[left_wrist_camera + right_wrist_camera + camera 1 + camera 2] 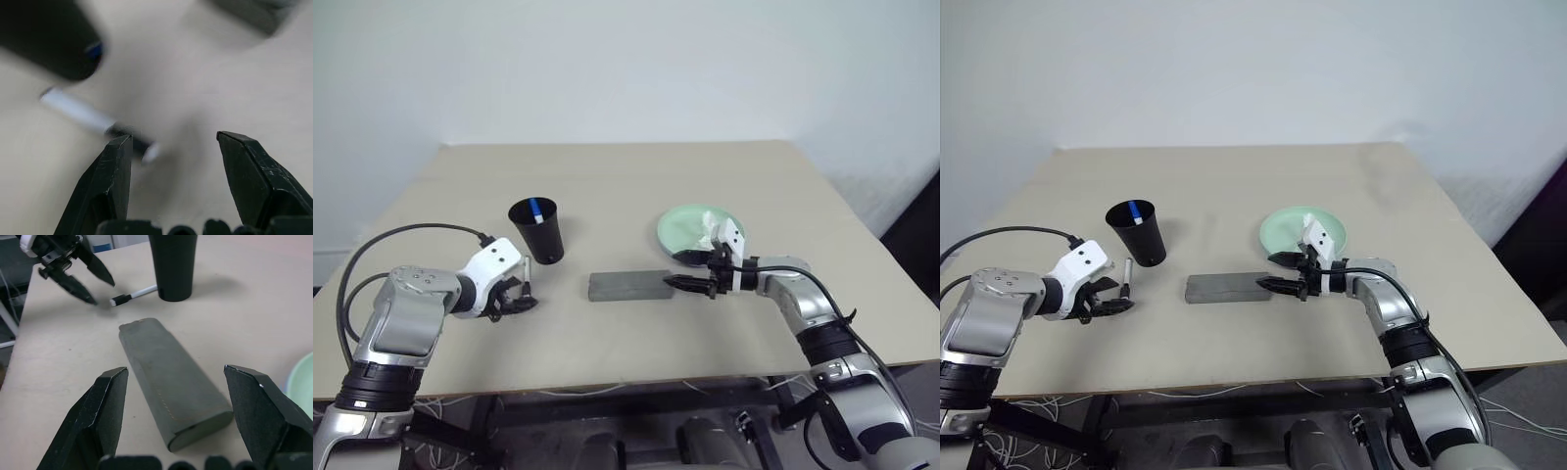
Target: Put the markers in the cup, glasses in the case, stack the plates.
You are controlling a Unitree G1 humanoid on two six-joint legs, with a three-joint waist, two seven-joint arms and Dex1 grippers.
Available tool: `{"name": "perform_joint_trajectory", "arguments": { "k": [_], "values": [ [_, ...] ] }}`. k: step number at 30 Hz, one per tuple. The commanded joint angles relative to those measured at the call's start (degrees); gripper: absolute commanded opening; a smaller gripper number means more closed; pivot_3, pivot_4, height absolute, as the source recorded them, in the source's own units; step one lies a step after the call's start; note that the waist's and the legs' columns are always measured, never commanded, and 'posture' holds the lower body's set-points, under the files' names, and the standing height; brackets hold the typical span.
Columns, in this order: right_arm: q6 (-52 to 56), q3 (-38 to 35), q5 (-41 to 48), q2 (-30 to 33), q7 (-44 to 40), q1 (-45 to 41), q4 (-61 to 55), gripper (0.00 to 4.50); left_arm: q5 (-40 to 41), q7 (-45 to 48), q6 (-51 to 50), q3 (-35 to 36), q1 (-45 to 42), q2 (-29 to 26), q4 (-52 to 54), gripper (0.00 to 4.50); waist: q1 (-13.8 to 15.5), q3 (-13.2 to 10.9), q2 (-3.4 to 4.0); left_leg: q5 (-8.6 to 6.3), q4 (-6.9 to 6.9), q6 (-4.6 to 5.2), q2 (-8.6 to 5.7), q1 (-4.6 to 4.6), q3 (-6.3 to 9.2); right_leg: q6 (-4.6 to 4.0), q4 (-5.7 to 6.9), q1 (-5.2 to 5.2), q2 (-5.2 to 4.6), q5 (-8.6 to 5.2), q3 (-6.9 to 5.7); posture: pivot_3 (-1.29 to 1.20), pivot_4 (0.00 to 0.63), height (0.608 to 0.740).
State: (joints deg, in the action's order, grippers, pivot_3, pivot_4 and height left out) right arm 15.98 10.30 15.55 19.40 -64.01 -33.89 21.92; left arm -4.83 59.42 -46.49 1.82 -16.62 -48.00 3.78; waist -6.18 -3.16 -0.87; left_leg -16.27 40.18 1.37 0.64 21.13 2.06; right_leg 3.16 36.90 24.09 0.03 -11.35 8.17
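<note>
A black cup (537, 233) stands left of centre with a blue-tipped marker (536, 209) inside it. A second marker (1127, 275), white with a black cap, lies on the table just left of the cup. My left gripper (1115, 297) hovers open right beside the marker's capped end (128, 137), touching nothing. The gray case (628, 286) lies closed in the middle. My right gripper (1268, 271) is open at the case's right end (195, 416), its jaws wide on either side and empty. A mint green plate (1285, 227) sits behind the right gripper. The glasses are out of view.
The beige table (626, 176) has open surface toward the far edge and the wall. Its front edge runs just below both arms. A black cable loops from my left arm over the table's left side.
</note>
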Motion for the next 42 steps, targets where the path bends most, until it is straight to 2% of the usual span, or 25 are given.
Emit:
{"name": "perform_joint_trajectory", "arguments": {
  "k": [1,5,15,23,34,42],
  "values": [
    [-1.38,-0.28,-0.26,-0.22,-1.01,-2.98,0.37,3.4,0.19,-6.22,-4.65,2.44,-0.05,0.61,3.43,2.86,-0.08,-0.01,0.02,0.0,-0.06,0.0,0.0,-0.19,-0.04,0.0,-0.06,-0.18,-0.03,0.0,0.03,0.0,0.0,0.74],
    [-1.81,0.04,-0.47,-0.55,-1.42,-3.72,1.49,3.4,1.41,-12.19,-9.21,3.54,-1.61,3.87,3.62,2.86,-0.04,-0.01,0.02,-0.01,-0.21,-0.01,0.0,-0.57,0.0,0.0,-0.2,-0.55,-0.04,-0.02,0.0,0.0,0.0,0.74],
    [-1.89,-0.31,-0.87,-0.58,-1.09,-2.54,0.45,3.4,2.91,-26.11,-14.73,5.02,-7.32,12.57,-2.66,2.86,-0.06,0.0,0.01,-0.01,-0.24,-0.04,-0.03,-0.56,0.01,0.01,-0.19,-0.53,-0.03,-0.01,-0.01,0.0,0.0,0.74],
    [-1.52,-0.89,-0.66,0.02,-0.45,-1.19,-1.15,3.4,5.85,-31.5,-20.07,6.82,-8.52,16.62,-4.39,2.86,-0.07,0.0,0.01,-0.01,-0.29,-0.04,-0.03,-0.54,0.01,0.01,-0.2,-0.5,-0.03,-0.01,-0.01,0.0,0.0,0.74],
    [-1.65,-0.96,-0.81,0.02,-0.16,-1.13,-1.47,3.4,8.39,-35.77,-20.43,7.42,-9.22,18.4,-6.81,2.86,-0.06,0.0,0.01,0.01,-0.3,-0.08,-0.05,-0.57,0.02,0.01,-0.21,-0.53,-0.03,-0.01,-0.01,0.0,0.0,0.74],
    [-2.01,-0.88,-0.89,0.05,-0.02,-1.13,-1.49,3.4,10.21,-37.95,-20.8,7.9,-9.11,18.92,-7.34,0.2,-0.07,-0.01,0.01,0.01,-0.31,-0.09,-0.05,-0.58,0.03,0.01,-0.22,-0.52,-0.02,-0.01,-0.01,0.0,0.0,0.74]
  ]
}}
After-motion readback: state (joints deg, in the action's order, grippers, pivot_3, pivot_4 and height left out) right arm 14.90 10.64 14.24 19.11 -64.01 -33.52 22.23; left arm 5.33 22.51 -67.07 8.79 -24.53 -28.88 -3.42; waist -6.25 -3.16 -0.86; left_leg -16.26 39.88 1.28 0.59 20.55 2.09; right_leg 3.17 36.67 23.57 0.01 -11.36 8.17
